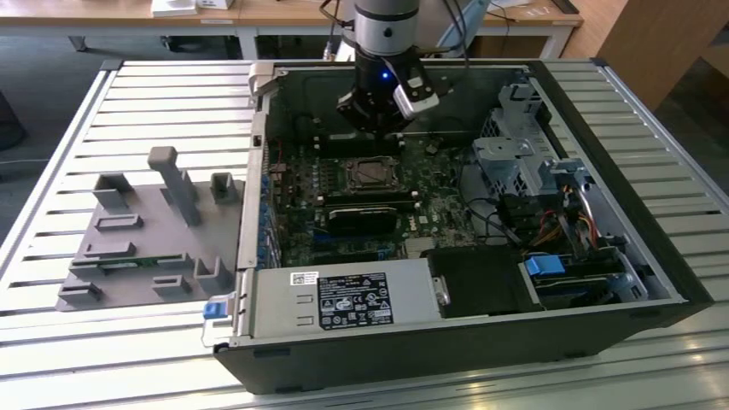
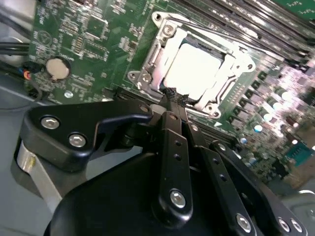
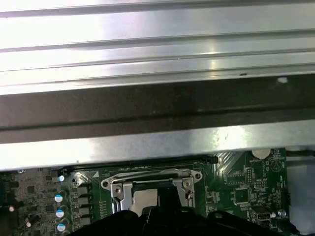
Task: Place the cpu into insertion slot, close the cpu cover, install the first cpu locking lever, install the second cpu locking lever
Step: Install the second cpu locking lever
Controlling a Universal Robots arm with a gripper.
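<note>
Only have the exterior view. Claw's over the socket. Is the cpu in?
Observer: Yes. In the second wrist view the cpu sits in the socket, silvery top up.
Operator: Cover?
Observer: The cover lies flat around it, and the cpu shows through its window.
Operator: Claw state?
Observer: The claw is shut, holding nothing, with its tips at the cover's edge. I can't tell whether they touch it.

Bright, glossy metal is seen on the cpu cover [image 2: 231, 64]; matt black metal on the gripper [image 2: 173, 101]; ribbed, shiny metal on the table [image 1: 171, 94].
</note>
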